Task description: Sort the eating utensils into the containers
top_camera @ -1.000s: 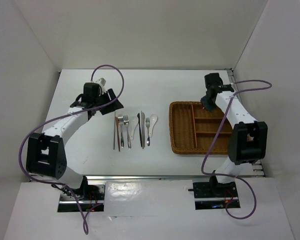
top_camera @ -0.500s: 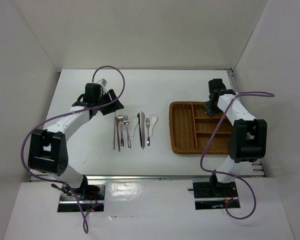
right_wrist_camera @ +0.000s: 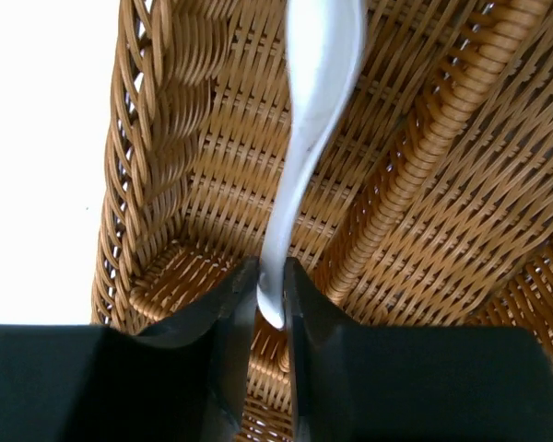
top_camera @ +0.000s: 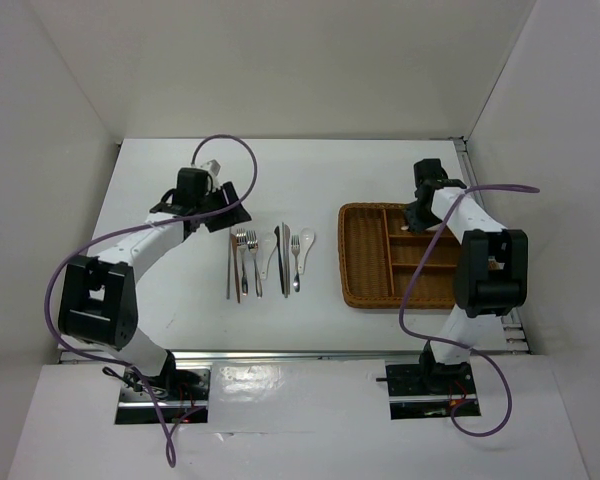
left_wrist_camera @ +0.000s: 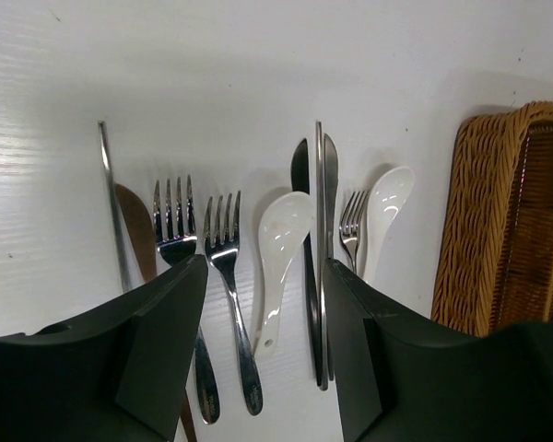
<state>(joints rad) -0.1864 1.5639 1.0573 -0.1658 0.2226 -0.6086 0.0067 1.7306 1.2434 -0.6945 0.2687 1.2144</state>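
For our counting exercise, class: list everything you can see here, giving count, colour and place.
Rectangular brown woven wicker tray: one, brown, right of the cutlery row.
Slim silver metal forks: three, silver, in the row.
Slim metal knives: two, one silver, one dark, side by side mid-row.
White soup spoons: three, white; two in the row, one held over the tray.
Thin silver chopstick and brown knife: one each, row's left end.
Left claw: one, black, open near the row.
Right claw: one, black, shut on one spoon's handle.
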